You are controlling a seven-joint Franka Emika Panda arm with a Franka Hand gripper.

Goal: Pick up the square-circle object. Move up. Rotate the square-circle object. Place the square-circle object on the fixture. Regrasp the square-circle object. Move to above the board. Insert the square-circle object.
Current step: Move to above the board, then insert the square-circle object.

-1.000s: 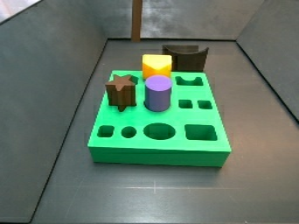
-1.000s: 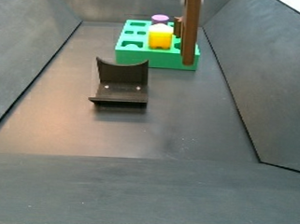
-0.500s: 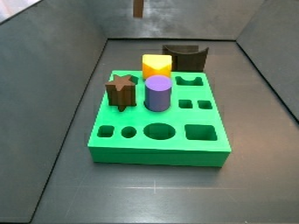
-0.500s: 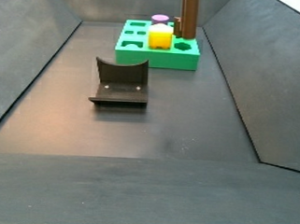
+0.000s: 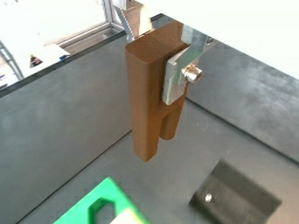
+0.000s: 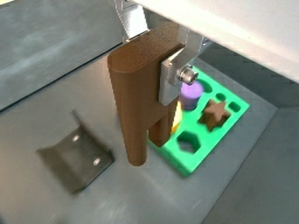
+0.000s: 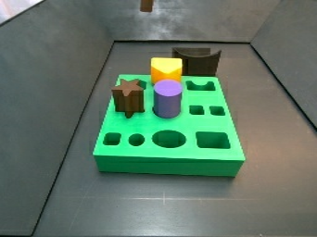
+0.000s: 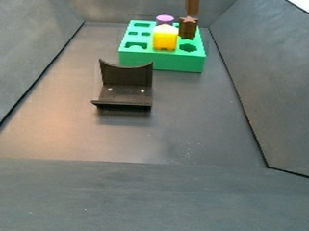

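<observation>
Gripping the square-circle object (image 5: pixel 149 96) between its silver finger plates, the gripper (image 5: pixel 176 74) is holding high above the floor; in both wrist views the long brown peg is hanging upright, its lower end free in the air. In a side view only the peg's tip (image 7: pixel 147 5) is showing at the upper edge, well above the board.

Board (image 7: pixel 168 148): bright green slab, lying flat, shaped holes in its top. Standing in it: yellow block (image 7: pixel 166 69), purple cylinder (image 7: pixel 168 98), brown star-shaped peg (image 7: pixel 128 96).

Scooped dark shape behind the board: the fixture itself.

Fixture (image 8: pixel 124 84): dark L-shaped bracket on its base plate, standing on the floor apart from the board; also showing in both wrist views (image 6: pixel 76 156), below the hanging peg.
</observation>
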